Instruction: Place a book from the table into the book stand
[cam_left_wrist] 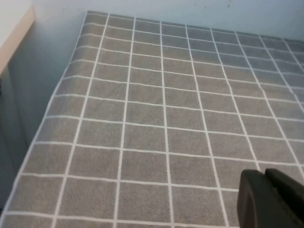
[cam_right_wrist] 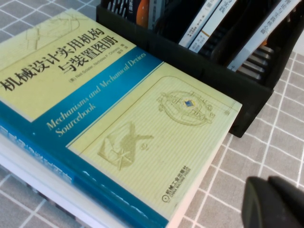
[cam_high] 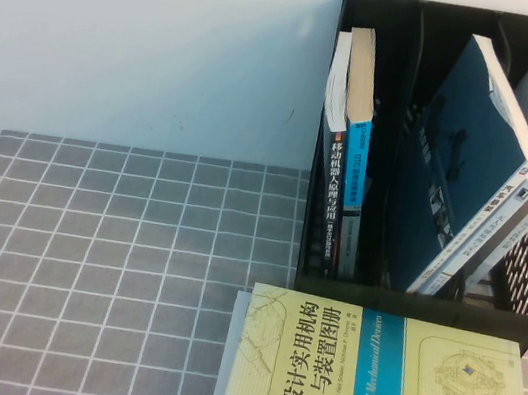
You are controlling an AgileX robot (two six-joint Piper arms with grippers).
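Here, book (cam_high: 473, 162) leaning inside book stand (cam_high: 522, 302), left hand (cam_left_wrist: 271, 199) closed over table (cam_left_wrist: 142, 118) well apart, right hand (cam_right_wrist: 275, 203) nearby, state unclear

Left claw (cam_left_wrist: 274, 199): fingers together, low over the bare counter (cam_left_wrist: 142, 118).
Right claw (cam_right_wrist: 278, 204): well above the counter, near the yellow book (cam_right_wrist: 118, 118).

An office or study desk — a grey checked cloth (cam_high: 116, 234) covers the table, a black file rack (cam_high: 435, 145) of engineering textbooks stands at two o'clock, and a plain pale wall (cam_high: 149, 36) sits behind.
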